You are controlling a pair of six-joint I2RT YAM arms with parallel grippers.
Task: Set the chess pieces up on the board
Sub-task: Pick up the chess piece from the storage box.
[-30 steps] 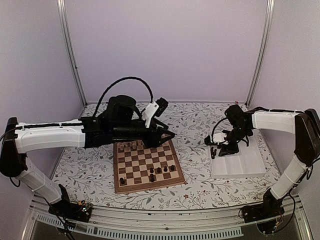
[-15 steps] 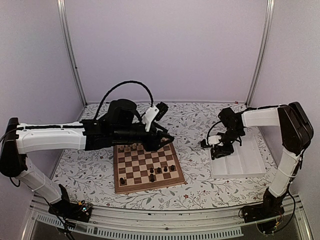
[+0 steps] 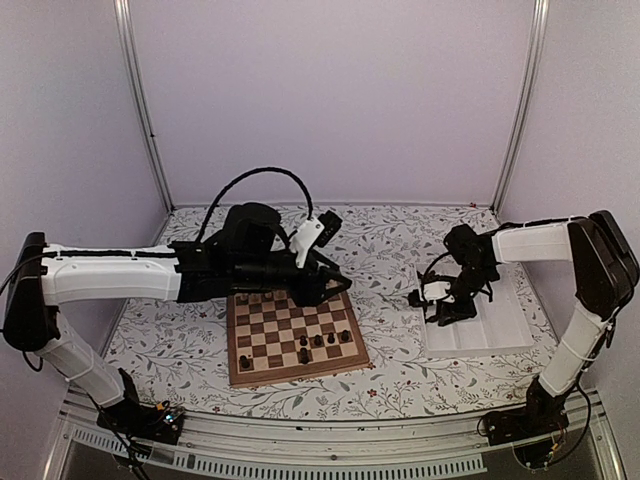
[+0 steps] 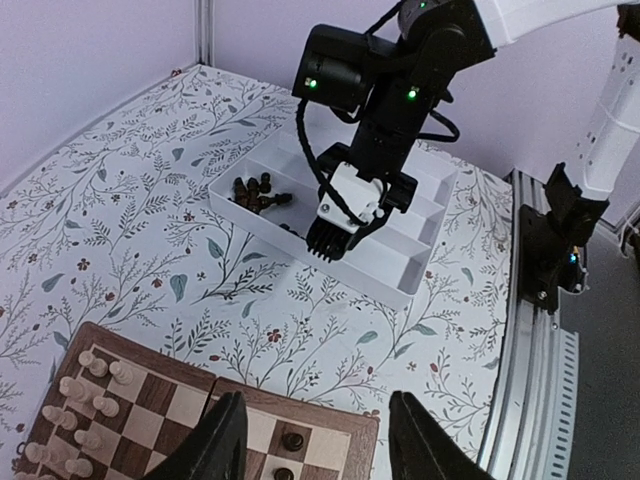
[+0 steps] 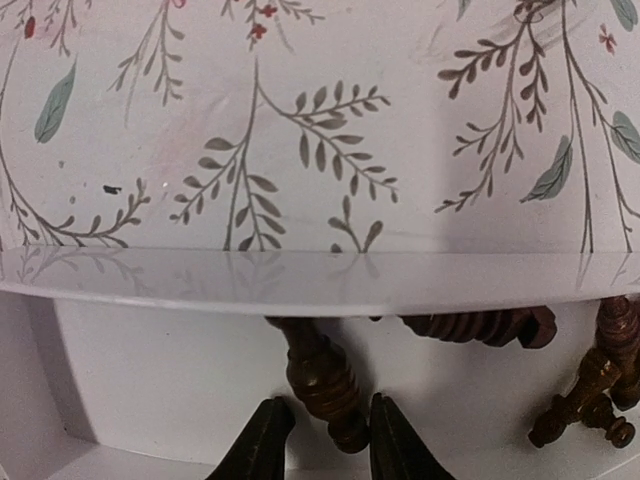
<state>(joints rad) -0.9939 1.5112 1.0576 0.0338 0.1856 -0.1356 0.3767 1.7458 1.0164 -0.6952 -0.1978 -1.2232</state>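
Observation:
The board (image 3: 300,374) lies at centre with several dark chess pieces (image 3: 330,340) on its near rows. My left gripper (image 3: 335,285) hangs open and empty over the board's far right corner (image 4: 304,409); its jaws (image 4: 318,425) frame two dark pieces (image 4: 290,440). More dark chess pieces (image 4: 258,192) lie in a heap in the white tray's end compartment. My right gripper (image 3: 432,305) reaches down into that compartment. Its jaws (image 5: 327,410) stand narrowly apart on either side of the end of one lying dark piece (image 5: 322,380), with a small gap on the left side.
Pale chessmen (image 3: 262,292) stand along the board's far rows (image 4: 95,385). The white tray (image 3: 490,332) sits right of the board, its rim (image 5: 300,280) crossing the right wrist view. More dark pieces (image 5: 590,390) lie to the right of the jaws. Floral cloth (image 3: 390,250) covers the table.
My right gripper has dipped into the tray's near-left compartment and its jaws have narrowed around a lying piece. The left arm has come down slightly over the board, still open.

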